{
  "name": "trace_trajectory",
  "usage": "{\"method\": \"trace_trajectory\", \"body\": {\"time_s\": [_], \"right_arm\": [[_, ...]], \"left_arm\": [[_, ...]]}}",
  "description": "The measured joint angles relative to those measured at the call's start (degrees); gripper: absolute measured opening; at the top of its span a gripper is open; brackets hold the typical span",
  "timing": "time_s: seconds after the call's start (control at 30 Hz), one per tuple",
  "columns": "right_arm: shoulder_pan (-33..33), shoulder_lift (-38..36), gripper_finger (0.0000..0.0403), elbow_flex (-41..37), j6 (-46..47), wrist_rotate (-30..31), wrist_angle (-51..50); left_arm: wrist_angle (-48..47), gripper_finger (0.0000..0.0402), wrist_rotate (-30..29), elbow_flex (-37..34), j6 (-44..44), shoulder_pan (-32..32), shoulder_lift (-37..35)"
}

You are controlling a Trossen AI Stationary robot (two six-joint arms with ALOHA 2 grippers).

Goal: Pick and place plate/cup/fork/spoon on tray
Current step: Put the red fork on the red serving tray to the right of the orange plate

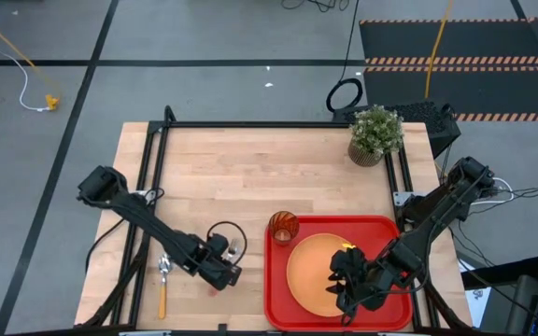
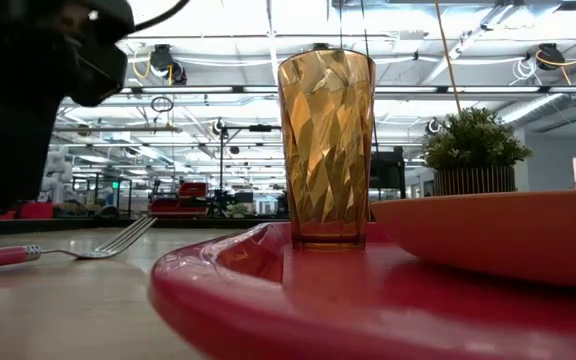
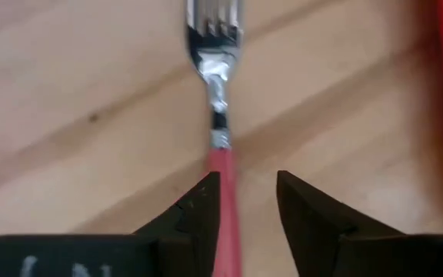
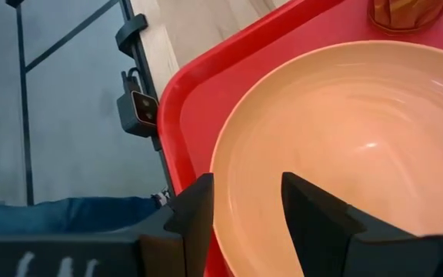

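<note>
No legible text or labels

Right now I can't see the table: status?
Left gripper open over fork. Right gripper open above plate. Spoon on table.

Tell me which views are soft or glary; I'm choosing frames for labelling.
Low view: the tray rim up close and the dark arm at upper left are blurred, and bright ceiling lights wash out the background behind the cup. Left wrist view: the fork is soft throughout. Right wrist view: a small glare spot sits on the plate.
</note>
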Motion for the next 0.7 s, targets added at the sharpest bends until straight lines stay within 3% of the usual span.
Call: {"method": "trace_trajectory", "body": {"time_s": [0.27, 0.47, 0.7], "right_arm": [[0.00, 0.00, 0.0146, 0.00, -0.31, -0.24, -1.21], [0.00, 0.00, 0.0146, 0.00, -0.36, -0.24, -1.28], [0.00, 0.00, 0.0146, 0.00, -1.90, -0.24, -1.48]], "left_arm": [[-5.17, 0.0196, -0.87, 0.00, 1.40, 1.10, 2.05], [-1.72, 0.0202, -4.71, 0.08, 6.07, 1.88, 2.83], [-2.04, 0.0202, -1.99, 0.07, 6.70, 2.12, 5.75]]}}
